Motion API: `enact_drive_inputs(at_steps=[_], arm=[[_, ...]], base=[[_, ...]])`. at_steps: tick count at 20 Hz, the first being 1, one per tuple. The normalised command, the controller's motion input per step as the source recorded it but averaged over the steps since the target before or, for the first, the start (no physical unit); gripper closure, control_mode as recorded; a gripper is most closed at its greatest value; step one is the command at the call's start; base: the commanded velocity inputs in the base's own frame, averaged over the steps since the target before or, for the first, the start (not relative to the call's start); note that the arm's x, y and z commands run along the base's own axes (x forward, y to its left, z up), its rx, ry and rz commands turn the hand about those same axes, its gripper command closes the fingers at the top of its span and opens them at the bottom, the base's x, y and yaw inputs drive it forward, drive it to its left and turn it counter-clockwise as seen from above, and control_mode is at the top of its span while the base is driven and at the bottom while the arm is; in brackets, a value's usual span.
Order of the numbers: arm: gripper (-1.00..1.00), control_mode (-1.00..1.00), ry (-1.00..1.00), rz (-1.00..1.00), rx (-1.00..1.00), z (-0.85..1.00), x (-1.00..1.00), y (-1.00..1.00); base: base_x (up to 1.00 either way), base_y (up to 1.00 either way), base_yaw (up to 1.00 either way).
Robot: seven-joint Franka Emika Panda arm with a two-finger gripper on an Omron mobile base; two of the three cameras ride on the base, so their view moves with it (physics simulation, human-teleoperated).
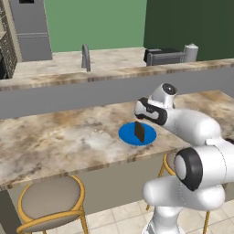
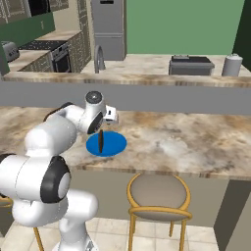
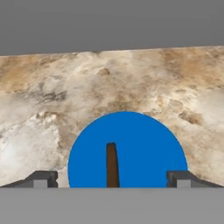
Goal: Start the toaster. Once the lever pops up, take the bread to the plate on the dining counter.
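And there's the bread [image 1: 139, 131], a thin dark brown slice, standing upright on edge at the middle of the plate [image 1: 128, 135]. That plate is flat, round, bright blue, sitting on the beige marbled dining counter [image 1: 59, 141] near its front edge. Just above the plate hangs the gripper [image 3: 112, 178], fingers [image 3: 43, 179] spread wide, one on either side of the slice, neither touching it.
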Motion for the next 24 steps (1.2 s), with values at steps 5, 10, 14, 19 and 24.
enact_drive_inputs(at_steps=[5, 10, 14, 19, 24], arm=[[-1.00, -1.00, -0.02, -0.02, -0.03, 0.76, -0.93, 0.10], [-1.00, -1.00, 0.00, -0.02, -0.05, 0.80, -1.00, 0.09], [-1.00, -1.00, 0.00, -0.03, -0.03, 0.88, -1.00, 0.05], [-1.00, -1.00, 0.00, -0.05, -0.02, 0.85, -1.00, 0.01], [-1.00, -1.00, 0.00, -0.05, 0.00, 0.58, -1.00, 0.00]], base=[[0.00, 0.00, 0.00], [0.00, 0.00, 0.00], [0.00, 0.00, 0.00], [0.00, 0.00, 0.00], [0.00, 0.00, 0.00]])
